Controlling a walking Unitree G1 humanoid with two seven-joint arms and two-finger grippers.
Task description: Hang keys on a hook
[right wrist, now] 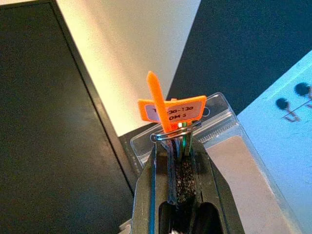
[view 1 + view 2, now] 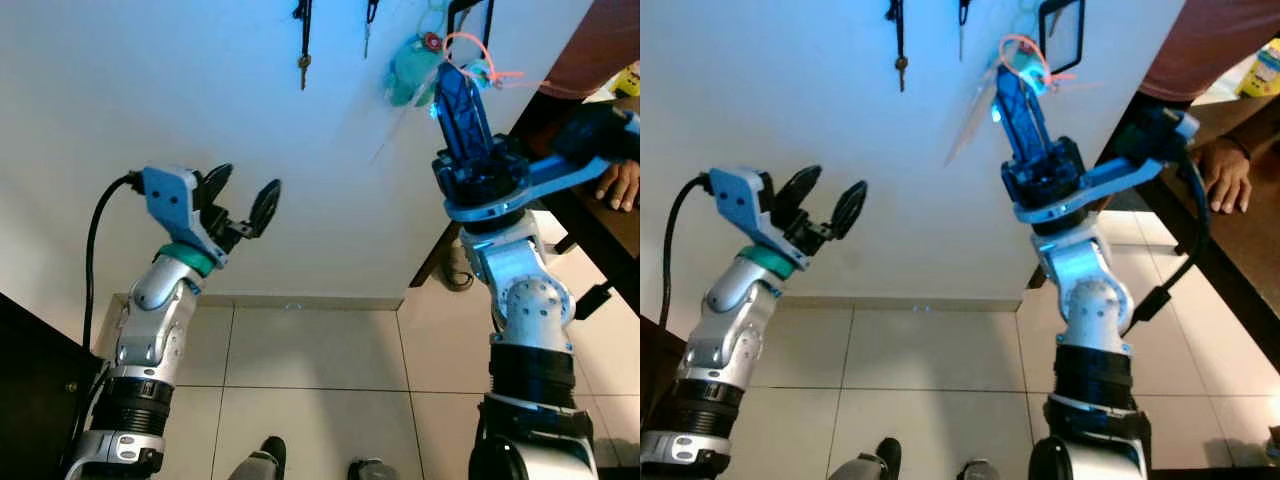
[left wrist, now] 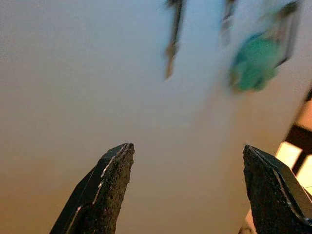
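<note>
Gripping the metal key ring with its orange plastic tag [image 1: 168,111], the right claw [image 2: 462,95] is raised high against the white wall [image 2: 150,90], fingers closed tight on the ring. The keys sit just beside a teal fob [image 2: 410,72] already hanging there, with a dark hanging key [image 2: 303,45] further along towards the left. Hooks can be made out on the wall. Step in hand, by judgement: presenting the ring to the hook. Next move calls for lifting the ring over the hook tip, then releasing. The left claw [image 2: 243,198] is held up, wide apart and empty. A person's hand [image 2: 620,183] rests on a dark bench [image 2: 600,235] nearby.
</note>
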